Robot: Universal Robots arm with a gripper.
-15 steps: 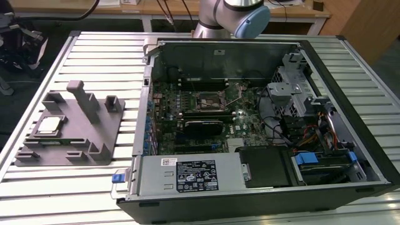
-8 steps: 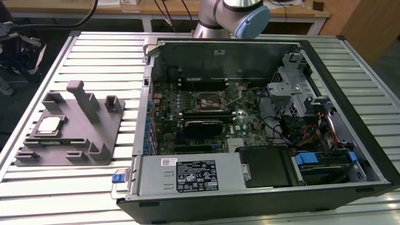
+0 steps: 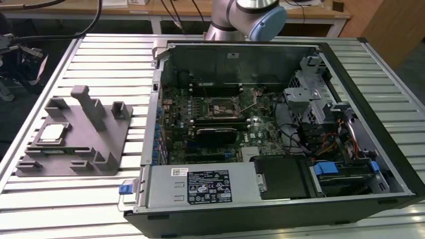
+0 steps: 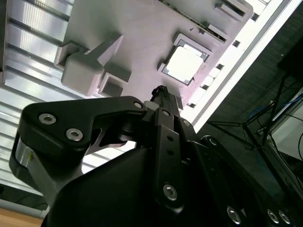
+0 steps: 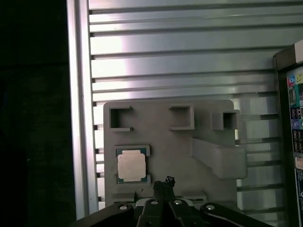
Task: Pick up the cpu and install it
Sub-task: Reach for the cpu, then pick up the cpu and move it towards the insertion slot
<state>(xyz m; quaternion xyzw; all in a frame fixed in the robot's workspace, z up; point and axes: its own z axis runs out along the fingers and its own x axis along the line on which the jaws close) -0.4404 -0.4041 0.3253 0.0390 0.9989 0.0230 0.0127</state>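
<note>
The black gripper (image 5: pixel 165 182) (image 4: pixel 163 92) is seen in both wrist views with its two slim fingers pressed together to a single narrow tip, and nothing is pinched between them. The tip is held over a flat grey plastic fixture plate (image 5: pixel 156 132) (image 4: pixel 137 28), near that plate's edge and just beside the pocket in which the cpu (image 5: pixel 131 165) (image 4: pixel 184 64) lies. The tip and the chip are apart.

The cpu, a small square chip with a pale shiny metal top and a thin darker rim, is seated flat in a shallow recess of the fixture plate. In the exterior view it (image 3: pixel 53 132) is found on the part of the plate (image 3: pixel 86 149) that faces the exterior view's left. A tall slanted grey post (image 5: pixel 218 158) (image 4: pixel 90 64) (image 3: pixel 83 102) rises from the plate on the far side from the chip, with several small open-sided brackets around it.

The fixture plate rests on a ribbed silver aluminium table (image 5: pixel 165 56) (image 4: pixel 28 56) (image 3: pixel 99 50). Just beside the plate, towards the exterior view's right, a large black open computer case (image 3: pixel 391 164) lies on its side. A strip of its labelled edge (image 5: pixel 296 142) is caught in the first wrist view. Inside the case a green motherboard (image 3: pixel 265 129) is exposed, with a black square socket frame (image 3: pixel 222 105) near its middle and a silver labelled power supply box (image 3: pixel 199 186) along the near wall. Beyond the case, well apart from the fixture plate, a silver robot arm (image 3: pixel 242 10) with a pale blue joint cap stands at the table's far side.
</note>
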